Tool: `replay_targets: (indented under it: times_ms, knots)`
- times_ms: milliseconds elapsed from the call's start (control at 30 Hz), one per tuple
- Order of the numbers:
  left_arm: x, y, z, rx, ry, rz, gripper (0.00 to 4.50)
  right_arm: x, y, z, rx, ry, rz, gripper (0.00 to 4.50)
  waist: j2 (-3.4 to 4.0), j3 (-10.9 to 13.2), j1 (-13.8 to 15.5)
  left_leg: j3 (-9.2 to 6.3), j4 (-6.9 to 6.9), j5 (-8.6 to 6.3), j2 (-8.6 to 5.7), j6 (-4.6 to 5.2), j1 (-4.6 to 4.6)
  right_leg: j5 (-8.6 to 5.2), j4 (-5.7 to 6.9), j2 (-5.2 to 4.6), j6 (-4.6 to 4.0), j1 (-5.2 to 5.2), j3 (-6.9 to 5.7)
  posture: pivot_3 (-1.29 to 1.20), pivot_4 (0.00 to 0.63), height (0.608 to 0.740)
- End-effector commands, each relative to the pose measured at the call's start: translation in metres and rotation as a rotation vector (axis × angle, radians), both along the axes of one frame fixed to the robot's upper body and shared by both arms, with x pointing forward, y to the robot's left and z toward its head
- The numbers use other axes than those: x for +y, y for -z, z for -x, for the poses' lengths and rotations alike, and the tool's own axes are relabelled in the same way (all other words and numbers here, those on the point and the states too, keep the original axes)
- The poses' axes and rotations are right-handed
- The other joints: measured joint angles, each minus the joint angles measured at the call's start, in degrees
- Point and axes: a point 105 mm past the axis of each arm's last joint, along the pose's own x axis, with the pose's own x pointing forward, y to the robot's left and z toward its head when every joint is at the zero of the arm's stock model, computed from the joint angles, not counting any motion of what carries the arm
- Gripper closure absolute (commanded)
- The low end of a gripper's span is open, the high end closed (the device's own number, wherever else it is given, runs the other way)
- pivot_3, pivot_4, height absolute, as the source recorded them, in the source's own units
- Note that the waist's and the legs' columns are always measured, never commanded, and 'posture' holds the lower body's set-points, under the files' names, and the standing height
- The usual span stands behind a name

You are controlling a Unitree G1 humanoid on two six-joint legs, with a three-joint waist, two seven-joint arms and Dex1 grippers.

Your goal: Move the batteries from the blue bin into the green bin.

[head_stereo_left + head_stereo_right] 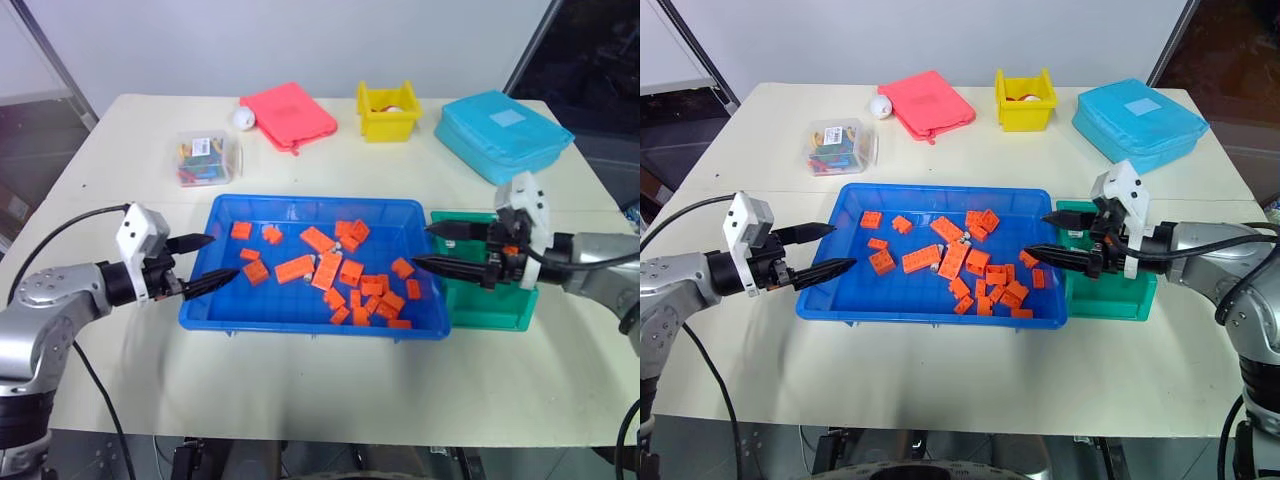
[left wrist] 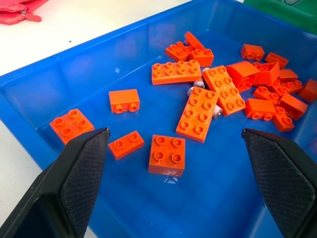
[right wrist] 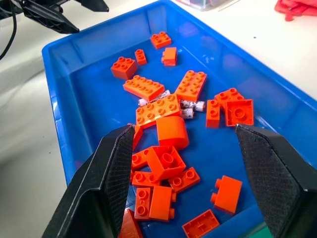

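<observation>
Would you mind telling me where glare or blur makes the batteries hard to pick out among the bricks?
In the right wrist view the batteries read fairly clearly between the orange bricks; in the left wrist view they are mostly hidden under bricks, and the blue bin floor shows soft reflections; in the left eye view they are too small to tell from glare spots.

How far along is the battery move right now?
One battery looks moved. Both pincers, left and right, hover open and empty at the blue bin. The other batteries lie among orange bricks; all remain for the green bin.
</observation>
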Motion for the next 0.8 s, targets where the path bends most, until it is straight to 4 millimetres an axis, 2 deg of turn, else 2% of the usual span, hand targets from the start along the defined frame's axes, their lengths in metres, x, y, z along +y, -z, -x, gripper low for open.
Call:
replay_targets:
  times_ms: [33, 800]
  knots:
    - [-0.0020, -0.0102, 0.0032, -0.032, 0.024, -0.004, 0.04, 0.0053, -0.0106, 0.0008, -0.064, -0.022, 0.004, 1.16, 0.00, 0.0, 0.0, 0.00, -0.01, 0.00, 0.00, 0.00, 0.00, 0.00, 0.00, 0.00, 0.00, 0.00, 0.00, 0.00, 0.150, 0.740]
    - [-0.0026, -0.0126, 0.0029, -0.041, 0.023, 0.001, 0.04, -0.0011, -0.0032, -0.0056, -0.078, -0.003, 0.005, 1.16, 0.00, 0.0, 0.0, 0.00, 0.00, 0.00, 0.00, 0.00, 0.00, 0.00, -0.01, 0.00, 0.00, 0.00, 0.00, 0.00, 0.150, 0.740]
